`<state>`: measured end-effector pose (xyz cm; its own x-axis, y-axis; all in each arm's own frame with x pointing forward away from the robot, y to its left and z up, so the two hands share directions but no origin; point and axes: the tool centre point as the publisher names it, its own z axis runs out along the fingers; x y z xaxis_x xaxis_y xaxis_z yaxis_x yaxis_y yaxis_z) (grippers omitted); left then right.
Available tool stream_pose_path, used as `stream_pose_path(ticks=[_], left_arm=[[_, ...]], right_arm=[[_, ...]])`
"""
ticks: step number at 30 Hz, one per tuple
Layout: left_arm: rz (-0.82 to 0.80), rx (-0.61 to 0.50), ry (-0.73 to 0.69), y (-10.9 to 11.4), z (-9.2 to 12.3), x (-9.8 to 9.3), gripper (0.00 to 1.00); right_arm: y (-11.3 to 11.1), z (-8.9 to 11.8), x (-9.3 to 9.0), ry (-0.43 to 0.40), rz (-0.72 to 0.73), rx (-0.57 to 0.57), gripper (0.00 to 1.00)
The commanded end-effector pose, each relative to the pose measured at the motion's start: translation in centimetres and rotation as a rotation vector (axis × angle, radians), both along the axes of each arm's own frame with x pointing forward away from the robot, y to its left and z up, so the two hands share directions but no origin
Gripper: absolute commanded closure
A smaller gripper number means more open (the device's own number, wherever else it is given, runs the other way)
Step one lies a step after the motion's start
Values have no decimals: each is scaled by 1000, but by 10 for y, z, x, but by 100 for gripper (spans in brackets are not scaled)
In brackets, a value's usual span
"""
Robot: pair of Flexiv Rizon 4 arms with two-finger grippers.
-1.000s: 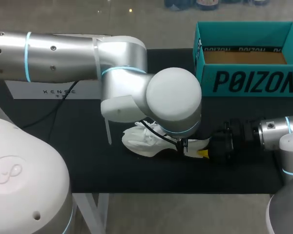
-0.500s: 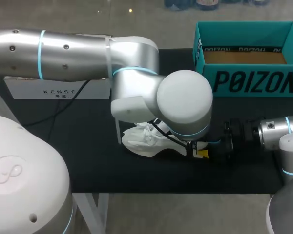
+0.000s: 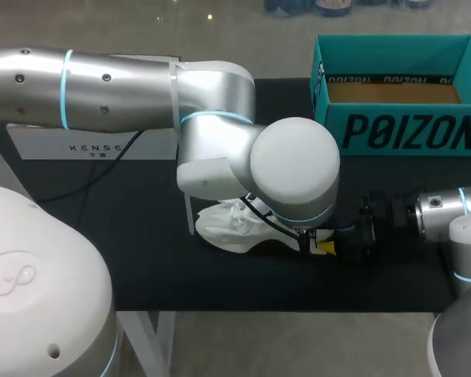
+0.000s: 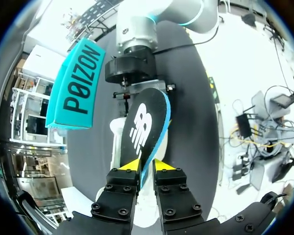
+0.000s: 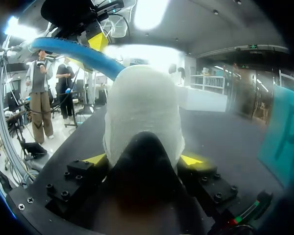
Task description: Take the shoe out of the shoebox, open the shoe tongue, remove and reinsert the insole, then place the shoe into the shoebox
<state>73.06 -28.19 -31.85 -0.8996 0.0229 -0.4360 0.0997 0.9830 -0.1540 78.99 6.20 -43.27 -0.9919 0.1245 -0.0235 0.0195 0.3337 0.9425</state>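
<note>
White and knitted-looking, the shoe (image 3: pixel 224 228) lies on the black mat (image 3: pixel 141 251) near the table's front edge, well apart from the shoebox (image 3: pixel 400 129), and most of it is covered from above by the bulky wrist of the left arm (image 3: pixel 290 169). The right gripper (image 5: pixel 143 159) comes in low from the side. Its two yellow-tipped fingers press the heel end of the shoe (image 5: pixel 142 107) from both sides, so it has a firm hold there. Above the shoe, the left gripper (image 4: pixel 143 165) has its jaws drawn narrow onto one end of the insole (image 4: pixel 144 125), a black piece with a white logo and a blue edge. The insole runs out ahead of the fingers toward the right arm's wrist. In the right wrist view the blue edge of the insole (image 5: pixel 73 51) arcs from the top of the shoe up to the left gripper. Whether its far end sits inside the shoe cannot be told. The teal shoebox stands open at the far right corner of the mat, its brown cardboard floor bare. A white card (image 3: pixel 90 145) stands at the mat's far left.
</note>
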Motion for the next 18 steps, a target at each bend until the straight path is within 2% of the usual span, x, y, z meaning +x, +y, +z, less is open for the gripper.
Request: stream_pose_path(ticks=[1, 18], left_arm=[[5, -15, -4, 7, -1, 1, 83], [14, -48, -26, 4, -4, 19, 78]], right_arm=[[2, -3, 1, 2, -1, -4, 100], [2, -3, 1, 2, -1, -4, 100]])
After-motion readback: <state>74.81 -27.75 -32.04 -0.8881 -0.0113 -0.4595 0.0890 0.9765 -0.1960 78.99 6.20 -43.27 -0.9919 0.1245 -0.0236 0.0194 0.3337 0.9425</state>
